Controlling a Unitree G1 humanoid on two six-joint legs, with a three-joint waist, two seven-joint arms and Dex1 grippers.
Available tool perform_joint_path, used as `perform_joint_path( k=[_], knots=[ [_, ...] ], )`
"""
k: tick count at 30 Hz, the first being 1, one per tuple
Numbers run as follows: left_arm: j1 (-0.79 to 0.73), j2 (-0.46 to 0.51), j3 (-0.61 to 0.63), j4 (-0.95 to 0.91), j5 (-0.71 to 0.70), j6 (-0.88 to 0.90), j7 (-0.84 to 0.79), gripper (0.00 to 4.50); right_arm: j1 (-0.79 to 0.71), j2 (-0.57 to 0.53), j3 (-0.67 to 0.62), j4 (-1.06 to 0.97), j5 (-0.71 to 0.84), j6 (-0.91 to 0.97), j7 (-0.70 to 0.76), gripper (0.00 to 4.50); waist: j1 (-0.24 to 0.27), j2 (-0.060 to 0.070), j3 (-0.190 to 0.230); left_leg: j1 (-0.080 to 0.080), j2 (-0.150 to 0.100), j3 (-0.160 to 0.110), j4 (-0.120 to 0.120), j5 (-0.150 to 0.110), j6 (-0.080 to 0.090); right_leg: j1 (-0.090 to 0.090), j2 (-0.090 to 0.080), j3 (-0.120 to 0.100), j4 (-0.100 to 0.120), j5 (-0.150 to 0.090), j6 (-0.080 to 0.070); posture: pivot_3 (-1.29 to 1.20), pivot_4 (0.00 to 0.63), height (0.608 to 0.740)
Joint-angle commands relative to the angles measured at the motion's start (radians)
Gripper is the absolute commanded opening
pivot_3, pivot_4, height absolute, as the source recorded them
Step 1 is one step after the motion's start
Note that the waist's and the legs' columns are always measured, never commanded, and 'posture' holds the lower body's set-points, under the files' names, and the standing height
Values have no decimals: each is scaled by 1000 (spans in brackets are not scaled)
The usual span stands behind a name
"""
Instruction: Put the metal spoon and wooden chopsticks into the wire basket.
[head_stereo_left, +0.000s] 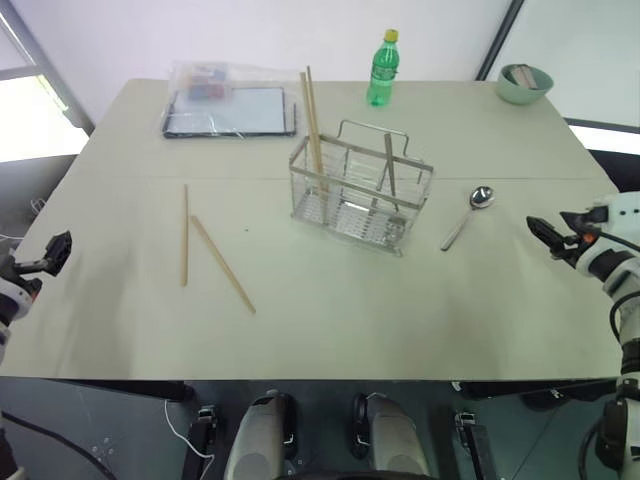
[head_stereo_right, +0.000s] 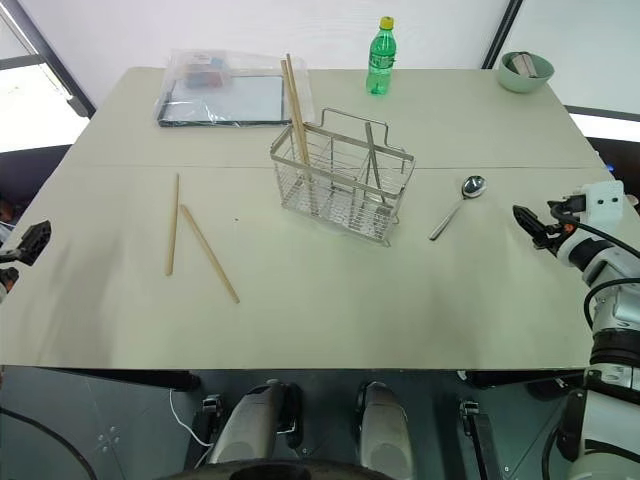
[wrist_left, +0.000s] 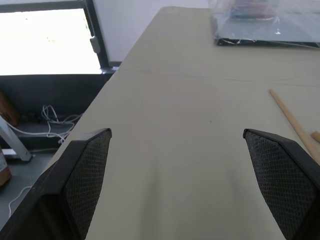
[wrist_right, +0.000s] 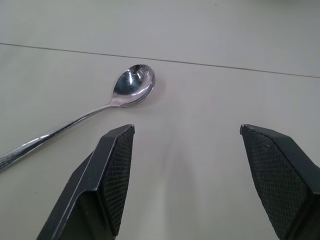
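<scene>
The wire basket (head_stereo_left: 360, 190) stands mid-table with two wooden chopsticks (head_stereo_left: 312, 120) leaning upright in its left end. Two more chopsticks lie flat on the table left of it, one straight (head_stereo_left: 184, 235) and one slanted (head_stereo_left: 223, 264); the left wrist view catches one of them (wrist_left: 292, 122). The metal spoon (head_stereo_left: 468, 217) lies right of the basket, bowl away from me. My right gripper (head_stereo_left: 545, 235) hovers open just right of the spoon, whose bowl (wrist_right: 132, 85) sits ahead of its left finger. My left gripper (head_stereo_left: 58, 250) is open at the table's left edge, holding nothing.
A green plastic bottle (head_stereo_left: 382, 70) stands at the back behind the basket. A clear bag over a dark flat item (head_stereo_left: 230, 105) lies at the back left. A pale green bowl (head_stereo_left: 524, 83) sits at the back right corner.
</scene>
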Motion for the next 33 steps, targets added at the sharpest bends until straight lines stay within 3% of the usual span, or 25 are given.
perform_joint_path(
  k=[1, 26, 29, 33],
  knots=[
    [-10, 25, 27, -24, -3, -13, 2, 4437, -7, -14, -26, -25, 6, -17, -7, 3485, 0, 0, 0, 0, 0, 0, 0, 0, 0, 0, 0, 0, 0, 0, 0, 0, 150, 707],
    [-78, 63, 10, -4, -14, 4, -17, 4437, -47, -34, -11, -7, -9, -26, 0, 3485, -1, 0, 0, 0, 0, 0, 0, 0, 0, 0, 0, 0, 0, 0, 0, 0, 150, 707],
    [-141, 74, -16, -44, -69, 57, -20, 4437, -91, -60, 23, 38, -45, -57, 34, 3485, 0, 0, 0, 0, 0, 0, 0, 0, 0, 0, 1, 0, 0, 0, 0, 0, 150, 707],
    [-260, 106, -90, -183, -262, 195, -75, 4437, -251, -126, 138, 168, -152, -159, 120, 3485, 1, 0, 1, 0, -1, 1, 1, 0, 0, 0, 2, 0, 0, 0, 0, 0, 150, 707]
  ],
)
